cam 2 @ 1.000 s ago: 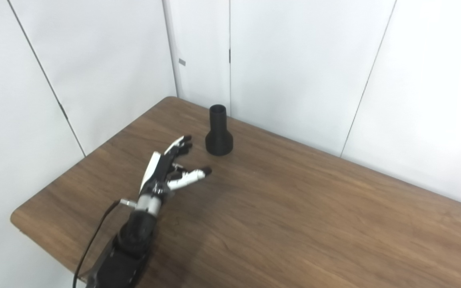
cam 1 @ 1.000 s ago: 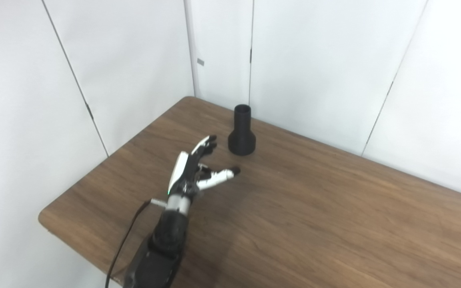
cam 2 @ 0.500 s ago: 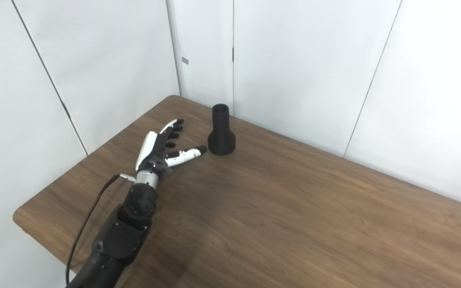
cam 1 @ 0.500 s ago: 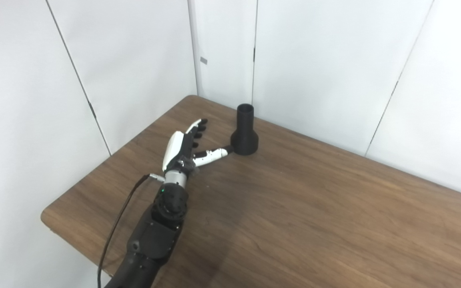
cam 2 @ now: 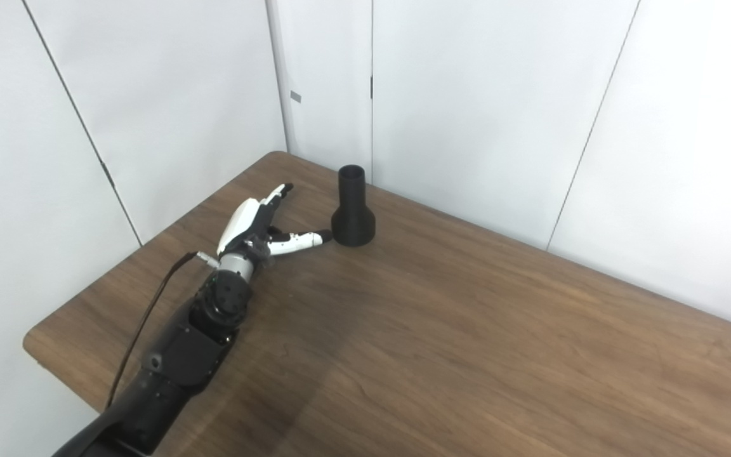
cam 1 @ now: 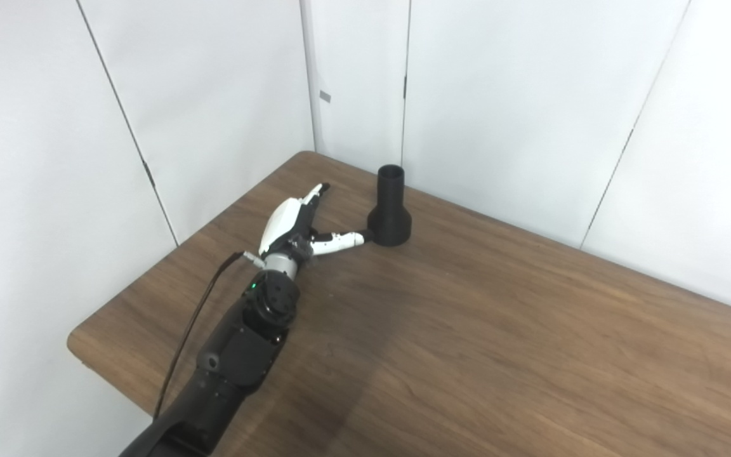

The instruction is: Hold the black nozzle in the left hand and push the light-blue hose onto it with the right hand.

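Near the far left corner of the desk (cam 1: 505, 330) stands the nozzle (cam 1: 389, 208), black and upright, its wide base down on the wood and its narrow open neck pointing up. It sits close to the white wall panels (cam 1: 511, 108) that close off the back and the left side. My left hand (cam 1: 299, 225) lies low over the desk just to the left of the nozzle, released and holding nothing, fingers (cam 1: 315, 192) stretched forward toward the back corner and well apart from the thumb (cam 1: 340, 240). My thumb reaches sideways to the right, and its dark tip is right at the foot of the nozzle's base; I cannot tell whether it touches or only comes just beside it. My fingers pass to the left of the nozzle, apart from it. My forearm (cam 1: 238, 355) runs back from the hand to the lower left edge of the view, with a thin black cable (cam 1: 191, 330) trailing along its left side from the wrist. My right hand does not show in either view, nor does the hose.
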Action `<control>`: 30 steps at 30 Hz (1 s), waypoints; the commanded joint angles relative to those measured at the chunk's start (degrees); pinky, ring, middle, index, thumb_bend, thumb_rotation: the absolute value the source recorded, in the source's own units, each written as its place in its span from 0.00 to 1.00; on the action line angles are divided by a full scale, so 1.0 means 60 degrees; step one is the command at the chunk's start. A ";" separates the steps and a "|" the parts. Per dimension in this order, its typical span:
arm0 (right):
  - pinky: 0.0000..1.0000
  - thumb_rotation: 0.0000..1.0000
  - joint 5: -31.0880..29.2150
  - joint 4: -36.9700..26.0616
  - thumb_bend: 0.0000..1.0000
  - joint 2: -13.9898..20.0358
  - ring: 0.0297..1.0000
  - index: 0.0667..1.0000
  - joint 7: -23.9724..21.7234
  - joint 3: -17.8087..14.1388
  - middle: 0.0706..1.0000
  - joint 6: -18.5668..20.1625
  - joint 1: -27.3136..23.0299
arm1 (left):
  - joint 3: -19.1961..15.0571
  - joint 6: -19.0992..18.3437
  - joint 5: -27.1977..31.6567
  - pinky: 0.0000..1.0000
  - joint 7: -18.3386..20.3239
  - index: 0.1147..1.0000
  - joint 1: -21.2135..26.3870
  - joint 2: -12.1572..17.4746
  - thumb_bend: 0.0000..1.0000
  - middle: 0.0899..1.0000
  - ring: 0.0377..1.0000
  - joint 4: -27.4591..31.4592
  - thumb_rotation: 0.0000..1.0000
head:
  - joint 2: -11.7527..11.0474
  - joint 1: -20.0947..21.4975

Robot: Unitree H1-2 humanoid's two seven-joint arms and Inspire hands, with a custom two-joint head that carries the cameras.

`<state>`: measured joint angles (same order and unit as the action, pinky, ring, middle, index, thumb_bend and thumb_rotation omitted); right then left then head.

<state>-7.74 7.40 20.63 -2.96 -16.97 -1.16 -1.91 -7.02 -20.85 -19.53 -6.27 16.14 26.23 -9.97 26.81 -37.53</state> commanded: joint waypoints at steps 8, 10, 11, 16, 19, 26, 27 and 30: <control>0.59 0.41 0.0156 -0.0075 0.36 0.0146 0.68 0.64 0.0155 -0.0035 0.68 0.0367 0.0451 | 0.0827 -0.0971 0.0082 1.00 0.1307 1.00 0.0474 0.0182 1.00 0.99 1.00 -0.0036 0.53 | 0.0083 0.0203; 0.60 0.41 0.0109 -0.0055 0.36 0.0154 0.69 0.65 0.0149 -0.0057 0.69 0.0353 0.0477 | 0.1064 -0.0987 -0.0114 1.00 0.1401 1.00 0.0515 0.0224 1.00 1.00 1.00 -0.0139 0.53 | 0.0114 0.0226; 0.60 0.41 0.0091 -0.0066 0.37 0.0138 0.68 0.65 0.0172 -0.0077 0.69 0.0357 0.0490 | 0.1208 -0.0993 -0.0265 1.00 0.1402 1.00 0.0540 0.0255 1.00 1.00 1.00 -0.0197 0.52 | 0.0128 0.0233; 0.59 0.38 0.0066 -0.0370 0.36 0.0109 0.68 0.64 0.0224 -0.0084 0.68 0.0647 0.0572 | 0.1631 -0.0932 -0.0741 1.00 0.1216 0.99 0.0717 0.0351 1.00 1.00 1.00 -0.0784 0.52 | 0.0151 0.0265; 0.59 0.39 0.0060 -0.0364 0.36 0.0134 0.68 0.64 0.0204 -0.0070 0.68 0.0645 0.0581 | 0.1778 -0.0941 -0.0956 1.00 0.1257 0.99 0.0779 0.0401 1.00 1.00 1.00 -0.0926 0.53 | 0.0151 0.0281; 0.59 0.38 0.0130 -0.0372 0.35 0.0121 0.68 0.64 0.0227 -0.0015 0.68 0.0600 0.0588 | 0.1917 -0.0990 -0.0956 1.00 0.1808 1.00 0.0763 0.0552 1.00 0.99 1.00 -0.0597 0.53 | 0.0125 0.0337; 0.59 0.39 0.0140 -0.0367 0.35 0.0120 0.68 0.64 0.0235 -0.0011 0.68 0.0608 0.0586 | 0.1968 -0.0983 -0.1003 1.00 0.1841 0.99 0.0748 0.0604 1.00 0.99 0.99 -0.0526 0.53 | 0.0125 0.0337; 0.59 0.39 0.0129 -0.0314 0.36 0.0122 0.68 0.64 0.0232 -0.0010 0.68 0.0600 0.0573 | 0.2069 -0.1003 -0.1368 1.00 0.1997 0.99 0.0762 0.0730 1.00 1.00 1.00 -0.0459 0.55 | 0.0120 0.0339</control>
<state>-7.75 4.49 20.70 -1.82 -16.99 -0.02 0.27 4.06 -26.39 -28.46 1.53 21.09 31.27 -11.89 27.51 -35.51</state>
